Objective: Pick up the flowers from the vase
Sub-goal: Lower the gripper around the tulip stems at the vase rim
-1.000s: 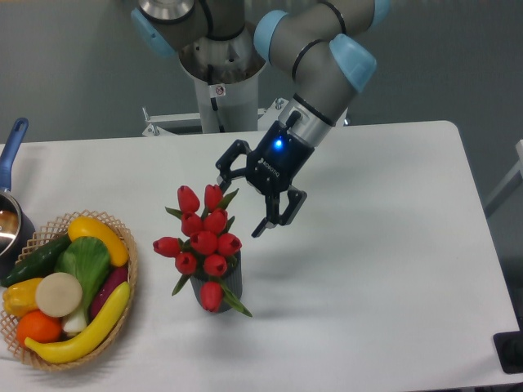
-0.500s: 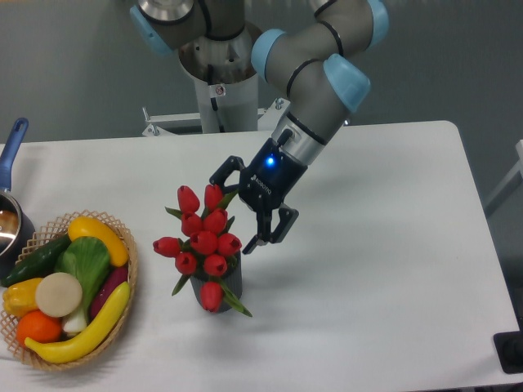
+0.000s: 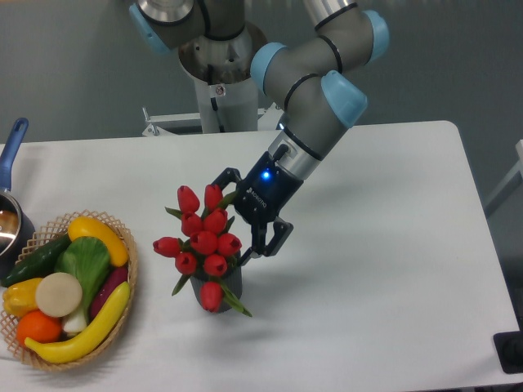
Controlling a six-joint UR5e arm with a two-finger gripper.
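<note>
Arm (image 3: pixel 306 77): reaches in from the base at the far edge of the table, folds at a grey-and-blue elbow, and slopes down and to the left toward the flowers.
Wrist: black, with a blue light lit on its upper face; it points down-left at a slant, not straight down.
Gripper (image 3: pixel 243 220): spread wide, holding nothing. One finger sits at the far side by the top buds, the other at the near side by the vase mouth. The fingertips are right at the right edge of the bunch; contact cannot be confirmed.
Flowers (image 3: pixel 204 237): red tulip buds with green leaves, standing in the vase left of centre on the table. The bunch is wider than the vase; one bud droops over the near rim.
Vase (image 3: pixel 230 286): dark grey, upright, mostly hidden by buds and leaves. It stands just right of the basket without touching it.
Basket (image 3: pixel 127 278): wicker, at the near left, filled with toy fruit and vegetables.
Pot (image 3: pixel 10 216): dark, with a blue handle, at the left edge beyond the basket.
Table (image 3: pixel 384 269): white.
</note>
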